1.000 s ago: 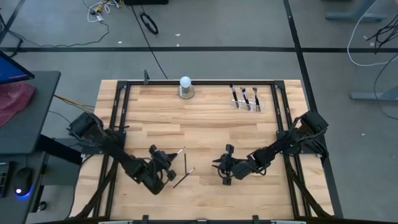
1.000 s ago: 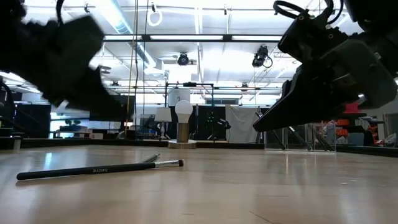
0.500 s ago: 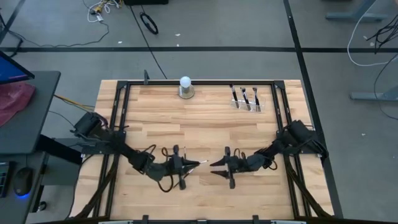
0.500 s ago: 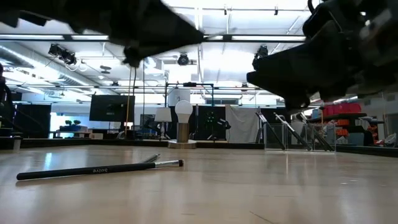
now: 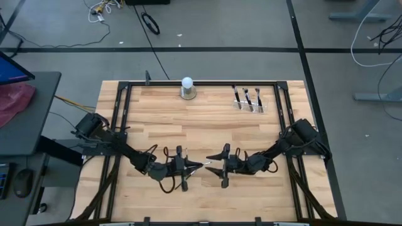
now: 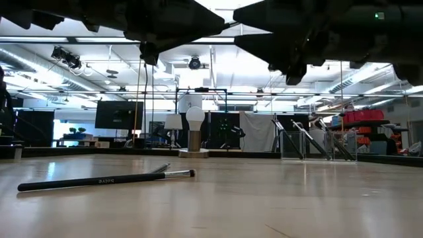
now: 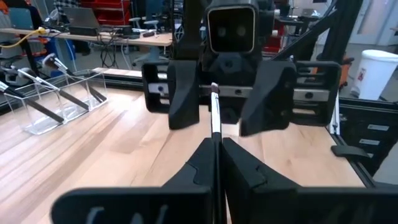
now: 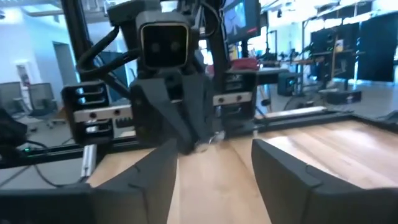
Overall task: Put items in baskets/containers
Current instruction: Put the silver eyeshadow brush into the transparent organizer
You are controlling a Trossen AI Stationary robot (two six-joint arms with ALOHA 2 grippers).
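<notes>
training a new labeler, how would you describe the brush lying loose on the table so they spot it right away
On the wooden table, look at the near half, under the left pincer. The loose brush lies flat there, unlike the brushes standing in the clear holder at the far right corner.

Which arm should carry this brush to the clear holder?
Probably right. The left gripper holds the brush, facing the open right gripper; the holder stands on the right arm's side.

Pale striped-grain wooden table inside a black frame. Clear plastic holder at two o'clock carries black-handled makeup brushes. White ball on a grey base at twelve o'clock. Black brush with silver ferrule and white lettering lies on the wood. Both arms are black.
</notes>
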